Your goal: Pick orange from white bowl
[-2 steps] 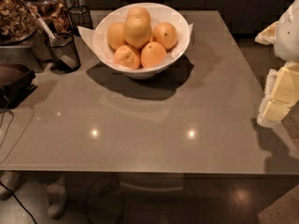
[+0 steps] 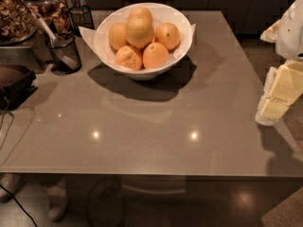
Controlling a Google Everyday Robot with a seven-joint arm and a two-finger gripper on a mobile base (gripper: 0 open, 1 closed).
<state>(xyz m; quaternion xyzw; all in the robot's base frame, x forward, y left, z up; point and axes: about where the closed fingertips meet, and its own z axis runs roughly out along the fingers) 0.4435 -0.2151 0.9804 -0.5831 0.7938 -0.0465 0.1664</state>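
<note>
Pincer point(image 2: 273, 105) cut off, right edge.

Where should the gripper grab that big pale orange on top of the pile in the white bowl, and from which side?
Grip the orange across its widest middle, coming straight down from above: it tops the pile with its upper half clear, smaller fruits crowding its sides. The gripper is off by the table's right edge, away from the white bowl.

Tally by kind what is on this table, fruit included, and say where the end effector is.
Large pale orange: 1
Smaller deep-orange fruits: 5 visible
White bowl: 1
Black wire cups: 2
Total of these: 9
End effector: beyond the right edge of the table, apart from the bowl.
</note>
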